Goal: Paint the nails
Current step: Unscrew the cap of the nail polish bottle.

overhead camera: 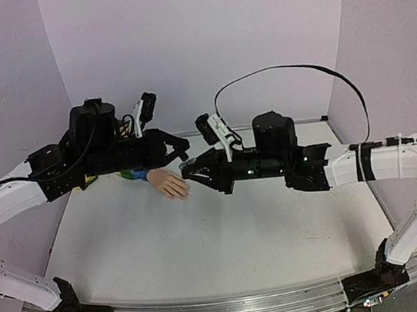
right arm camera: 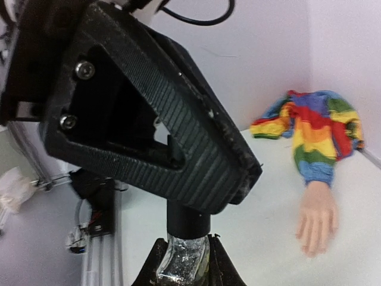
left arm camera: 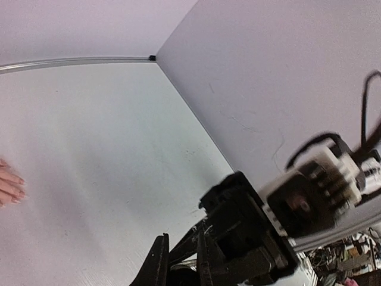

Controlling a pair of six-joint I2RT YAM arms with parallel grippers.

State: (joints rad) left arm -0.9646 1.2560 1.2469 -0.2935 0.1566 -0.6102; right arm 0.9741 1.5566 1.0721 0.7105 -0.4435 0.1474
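Top external: fake hand (overhead camera: 170, 185) on white table (overhead camera: 204, 234), lilac walls (overhead camera: 199, 33) behind.

The white surface (overhead camera: 227, 231) — matte, faintly scuffed, closed in by pale lilac walls at the back and sides — carries one thing lying toward its back left: a pale peach fake hand (overhead camera: 168, 183), fingers spread, its rainbow-striped sleeve (right arm camera: 318, 140) bunched toward the corner.

Top view: high behind the arm bases, facing the far wall, whole counter (overhead camera: 204, 234) in frame. Left wrist: close, low, facing right. Right wrist: close, facing left. All three share the fake hand (overhead camera: 169, 184).
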